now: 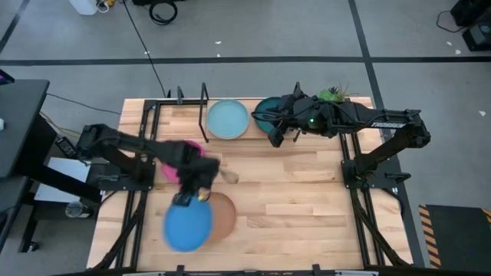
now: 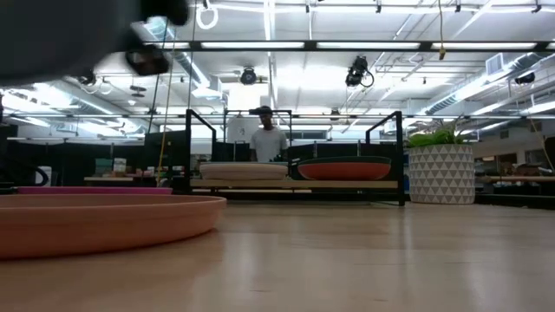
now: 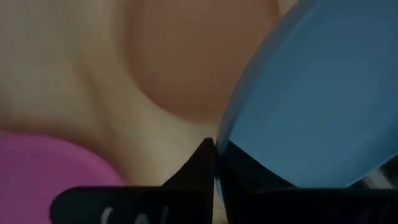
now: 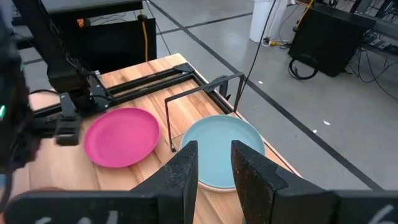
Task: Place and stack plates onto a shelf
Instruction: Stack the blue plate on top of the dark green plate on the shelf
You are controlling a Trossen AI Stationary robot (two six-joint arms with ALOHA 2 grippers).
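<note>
Over on the left, the left claw (image 1: 186,198) is clenched on the rim of the bright blue plate (image 1: 188,226), fingers pinching its edge as the left wrist view shows, so the plate hangs clear of the desk (image 1: 291,199) rather than lying on it; a rim pinch looks like the only way a two-finger claw gets hold of something this flat. Just beside the blue one, on the side nearer the shelf, the peach-tan plate (image 1: 224,215) lies flat on the desk, and the magenta plate (image 4: 122,135) waits farther toward the shelf, partly hidden under the left arm from above. Moving right, the shelf (image 1: 184,98) already carries the pale aqua plate (image 1: 228,119) on top of its left-hand stack, and next to it a dark teal plate (image 1: 265,107) sits over an orange-red one (image 2: 345,170) in the low view. The right claw (image 1: 275,139) hovers at the shelf's front edge, released, fingers parted with nothing between them, likely parked clear so the blue plate has a lane in.
</note>
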